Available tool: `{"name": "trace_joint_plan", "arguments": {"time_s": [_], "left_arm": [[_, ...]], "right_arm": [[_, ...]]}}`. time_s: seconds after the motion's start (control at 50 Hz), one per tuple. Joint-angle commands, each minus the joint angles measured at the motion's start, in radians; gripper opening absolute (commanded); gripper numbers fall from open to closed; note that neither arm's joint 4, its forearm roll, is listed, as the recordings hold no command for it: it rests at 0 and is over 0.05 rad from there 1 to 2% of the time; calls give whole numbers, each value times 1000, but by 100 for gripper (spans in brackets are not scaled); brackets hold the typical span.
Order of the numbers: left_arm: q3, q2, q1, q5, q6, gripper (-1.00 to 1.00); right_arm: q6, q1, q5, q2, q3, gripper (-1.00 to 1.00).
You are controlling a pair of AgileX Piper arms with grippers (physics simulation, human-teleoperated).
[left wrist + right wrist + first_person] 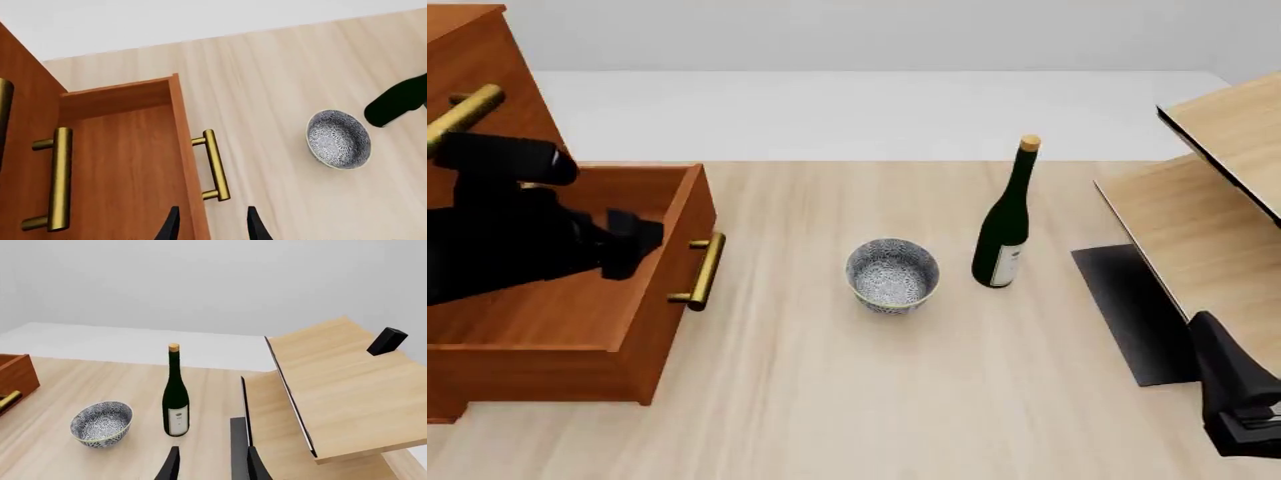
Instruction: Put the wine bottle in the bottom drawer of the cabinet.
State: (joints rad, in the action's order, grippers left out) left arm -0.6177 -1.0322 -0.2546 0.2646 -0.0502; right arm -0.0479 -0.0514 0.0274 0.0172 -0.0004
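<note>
The wine bottle (1005,235) stands upright on the table (827,400) beside a patterned bowl (893,274), well apart from the open bottom drawer (587,330). Both grippers, left (211,225) and right (211,464), are parted and empty. Glass likely heavy, slippery, fragile; grasp mid-body.

The left arm (507,245) hides part of the bottom drawer (627,330); the right gripper (1244,425) is cut off at lower right.
</note>
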Motion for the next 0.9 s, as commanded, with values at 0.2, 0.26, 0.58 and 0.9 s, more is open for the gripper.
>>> {"name": "trace_joint_plan", "arguments": {"time_s": [0.2, 0.26, 0.58, 0.9], "left_arm": [[48, -64, -2, -79, -21, 100], [57, -72, 2, -92, -15, 100], [97, -117, 40, -157, 1, 100], [123, -150, 37, -207, -8, 100]], "right_arm": [[-3, -1, 1, 3, 0, 100], [-4, -1, 3, 1, 0, 100], [-6, -4, 8, 0, 0, 100], [-8, -8, 20, -8, 0, 100]]}}
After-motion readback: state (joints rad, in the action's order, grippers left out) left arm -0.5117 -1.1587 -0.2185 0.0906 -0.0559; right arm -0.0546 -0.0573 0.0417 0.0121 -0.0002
